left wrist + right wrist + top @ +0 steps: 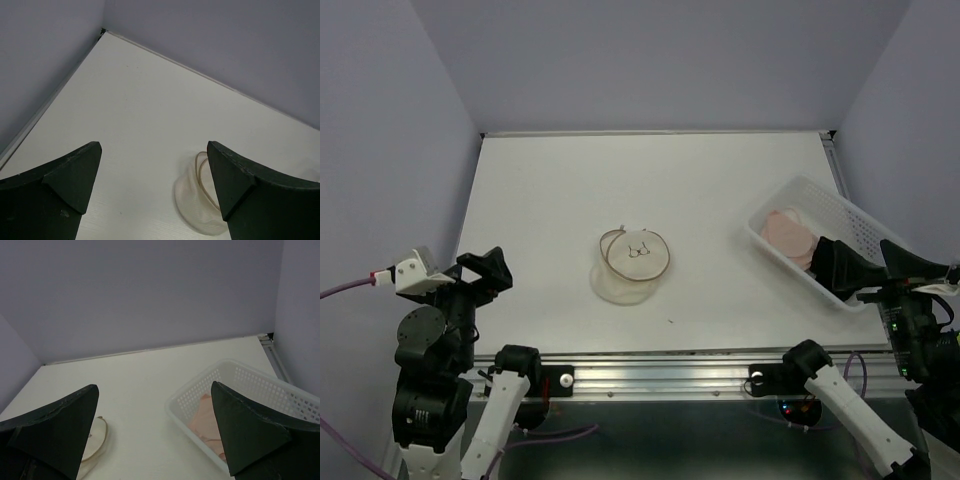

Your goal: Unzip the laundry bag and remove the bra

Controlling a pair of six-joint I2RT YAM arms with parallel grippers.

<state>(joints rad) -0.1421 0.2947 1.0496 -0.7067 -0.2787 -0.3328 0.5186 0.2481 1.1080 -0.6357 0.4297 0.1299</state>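
The laundry bag (632,266) is a small round cream mesh pouch with a thin wire rim and a small dark mark on its face. It lies at the table's middle, with nothing pink visible in it. The pale pink bra (789,236) lies in the white perforated basket (846,211) at the right. My left gripper (486,271) is open and empty above the table's near-left edge, well left of the bag. My right gripper (841,268) is open and empty over the basket's near end. The bag shows in the left wrist view (197,201) and the right wrist view (95,439). The bra (204,420) and basket (200,392) show in the right wrist view.
The white table (560,190) is enclosed by lilac walls at the back and on both sides. A metal rail (660,375) with both arm bases runs along the near edge. The basket stands slantwise against the right edge.
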